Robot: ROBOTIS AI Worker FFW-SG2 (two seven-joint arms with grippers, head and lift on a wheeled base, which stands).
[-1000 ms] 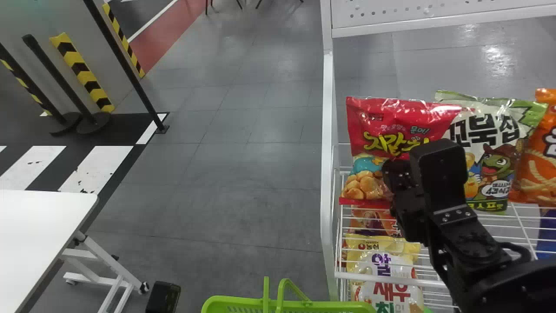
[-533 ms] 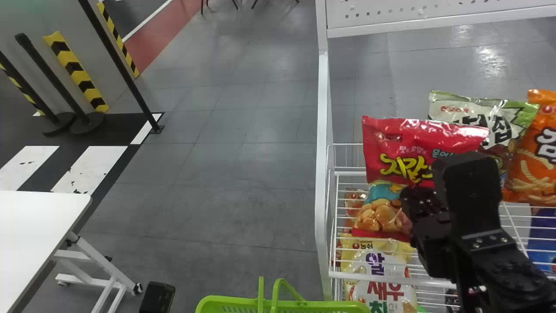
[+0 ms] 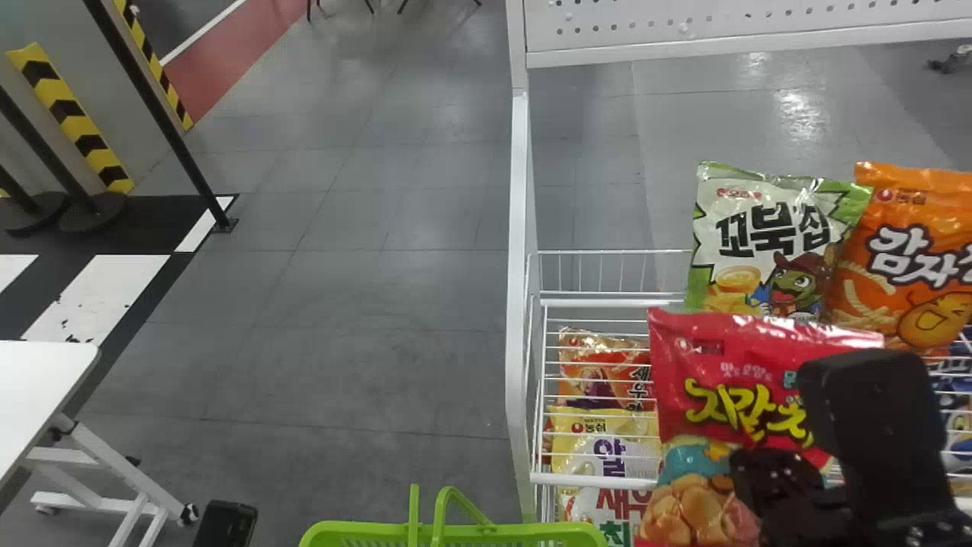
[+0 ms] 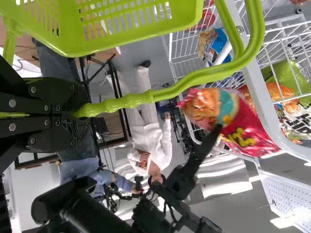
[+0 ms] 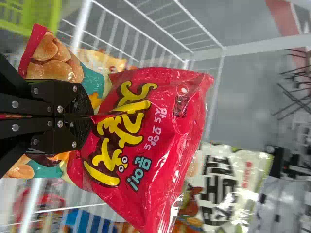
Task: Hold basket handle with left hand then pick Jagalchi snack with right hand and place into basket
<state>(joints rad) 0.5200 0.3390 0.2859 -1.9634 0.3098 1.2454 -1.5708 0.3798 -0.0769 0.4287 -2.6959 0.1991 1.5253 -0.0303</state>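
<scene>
In the head view my right gripper (image 3: 774,479) holds the red Jagalchi snack bag (image 3: 729,380) upright in front of the wire rack. The right wrist view has the right gripper (image 5: 90,115) shut on the lower part of the Jagalchi bag (image 5: 160,111), its film creased around the fingers. In the left wrist view my left gripper (image 4: 80,110) is shut on the handle (image 4: 129,101) of the green basket (image 4: 121,19); the Jagalchi bag (image 4: 243,121) hangs farther off. The basket (image 3: 456,534) shows at the head view's bottom edge, left of the bag.
A white wire rack (image 3: 585,481) holds more snack bags on its lower level. The green-white bag (image 3: 767,235) and orange bag (image 3: 904,258) stand behind the Jagalchi bag. A rack post (image 3: 519,304) rises right of the basket. A white table (image 3: 45,387) is at left.
The right gripper has carried the Jagalchi bag down toward the robot, away from the green-white bag. The scene has shifted left in the head view.
</scene>
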